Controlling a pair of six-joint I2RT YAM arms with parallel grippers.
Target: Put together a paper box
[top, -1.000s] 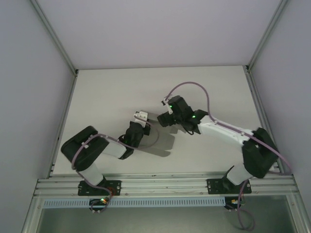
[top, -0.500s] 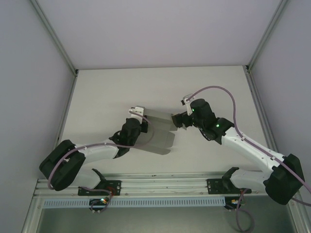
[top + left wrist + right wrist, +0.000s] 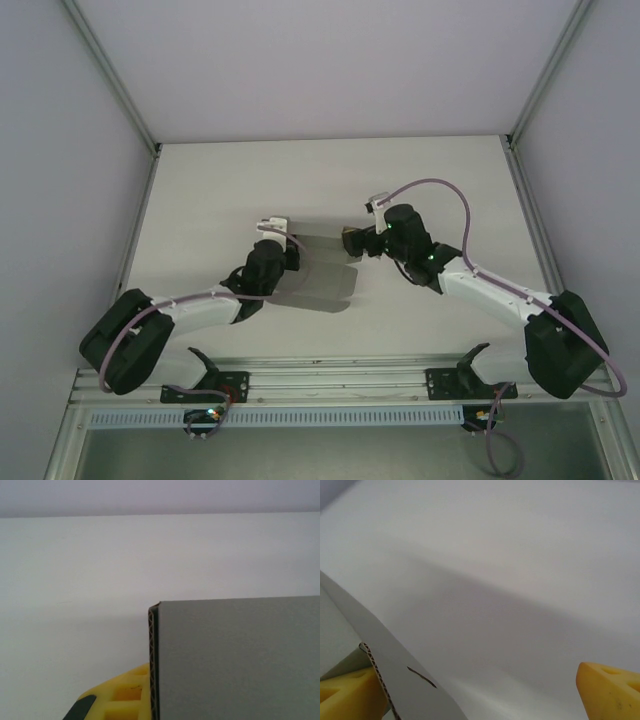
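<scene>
— So, what changed on the left in that last second?
— The left arm (image 3: 190,310) had unfolded from a folded-up pose and was stretched out above the counter (image 3: 220,180). The left end effector (image 3: 285,245) stayed pressed together on the paper box (image 3: 325,280), pinching its left edge. In the wrist view one yellow pad (image 3: 117,702) sat right against the corrugated edge of the paper box (image 3: 240,660).
— And the box itself?
— It had been carried a little toward the far side with that reach. It sat mid-counter between the two arms and was apparently not yet built up. Whether any flap was creased, I couldn't tell.
— The right side?
— The right end effector (image 3: 350,243) had drawn off to the right, then come back to the far right corner of the paper box. Its jaws were spread wide: one pad (image 3: 345,697) touched the cardboard edge (image 3: 395,652), and the other pad (image 3: 610,690) stood well apart over bare counter.
— Meaning?
— Probably the right side was re-placing itself, with only the left holding. I'd judge the assembly was at an early stage. The next fold would need those jaws to close on that edge without dragging the paper box out of the left pinch.
</scene>
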